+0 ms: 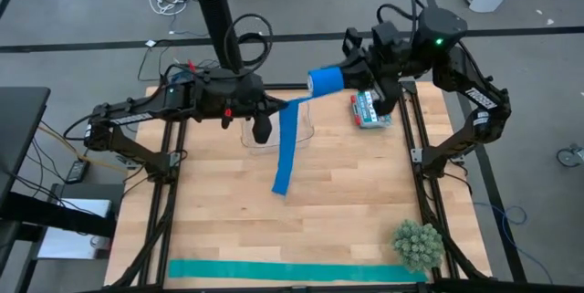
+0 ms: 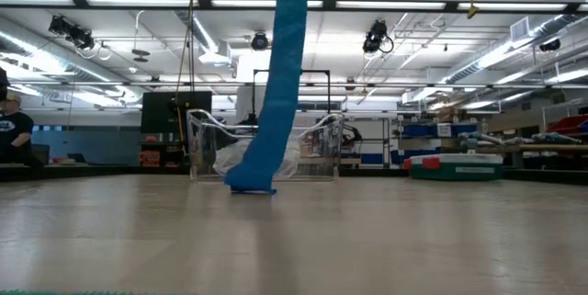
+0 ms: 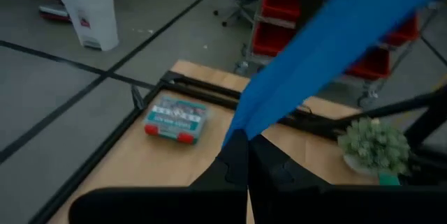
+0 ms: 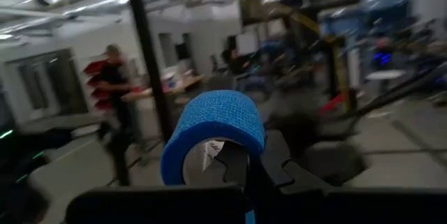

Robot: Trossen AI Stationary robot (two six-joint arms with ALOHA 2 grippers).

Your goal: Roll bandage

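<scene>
Right gripper (image 1: 339, 76): is clamping the rolled end of the bandage (image 1: 290, 142), holding it up over the table's far edge.
Left gripper (image 1: 274, 104): is pinching the blue strip partway along, fingers closed on it, just left of the roll.
Bandage: is running from the roll to the left gripper, then hanging below it, loose end resting on the table (image 1: 228, 211).
Teal strip (image 1: 297, 272): is lying flat along the near edge, well apart from both grippers.

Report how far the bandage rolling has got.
Done: part of the bandage is wound into a roll, held by the right gripper with jaws shut.
In hand: the left gripper pinches the strip near the roll.
Left: a long tail hangs down, its end on the table.
</scene>
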